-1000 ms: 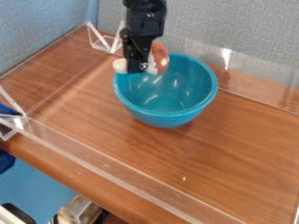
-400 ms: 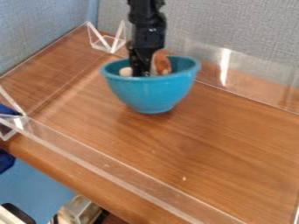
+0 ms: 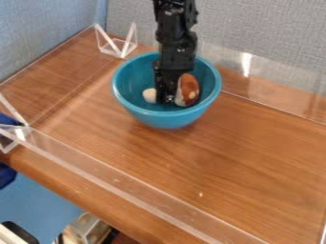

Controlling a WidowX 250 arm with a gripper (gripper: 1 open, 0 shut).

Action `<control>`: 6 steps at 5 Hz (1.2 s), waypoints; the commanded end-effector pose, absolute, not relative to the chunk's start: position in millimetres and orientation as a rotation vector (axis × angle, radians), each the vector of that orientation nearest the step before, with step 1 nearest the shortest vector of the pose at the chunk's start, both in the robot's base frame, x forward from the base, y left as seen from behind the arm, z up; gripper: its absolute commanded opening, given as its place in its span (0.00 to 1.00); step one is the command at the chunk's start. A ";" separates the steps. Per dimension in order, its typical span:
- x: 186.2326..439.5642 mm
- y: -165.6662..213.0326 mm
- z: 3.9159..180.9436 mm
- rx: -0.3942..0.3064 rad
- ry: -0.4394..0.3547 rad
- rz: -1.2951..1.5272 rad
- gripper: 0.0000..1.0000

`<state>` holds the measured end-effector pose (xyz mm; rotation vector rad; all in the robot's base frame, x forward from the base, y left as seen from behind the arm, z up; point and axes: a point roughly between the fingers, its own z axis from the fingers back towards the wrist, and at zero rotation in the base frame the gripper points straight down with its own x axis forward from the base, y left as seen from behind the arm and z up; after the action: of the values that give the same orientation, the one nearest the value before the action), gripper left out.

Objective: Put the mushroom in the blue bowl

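Observation:
The blue bowl [image 3: 137,103] stands on the wooden table toward the back. My black gripper [image 3: 170,89] points straight down and reaches inside it. It is shut on the mushroom, which lies sideways in the grip. The reddish-brown cap [image 3: 189,88] sticks out to the right of the fingers and the cream stem [image 3: 152,94] to the left. The mushroom is low inside the bowl; whether it touches the bottom I cannot tell.
A low clear acrylic fence [image 3: 90,162] runs around the wooden tabletop [image 3: 242,152]. A small clear triangular stand [image 3: 117,40] sits at the back left. A blue-grey wall rises behind the table.
My gripper has come down with the mushroom from rim height to deep inside the bowl and shifted slightly right. The bowl sits a little further left than earlier.

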<state>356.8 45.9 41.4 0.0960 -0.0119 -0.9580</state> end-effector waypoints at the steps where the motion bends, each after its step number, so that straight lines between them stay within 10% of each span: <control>1: 365.1 39.5 54.8 0.121 -0.074 -0.992 1.00; 6: 365.9 38.6 44.0 0.099 -0.074 -1.017 1.00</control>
<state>362.5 39.9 33.5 0.0800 -0.0487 -1.0101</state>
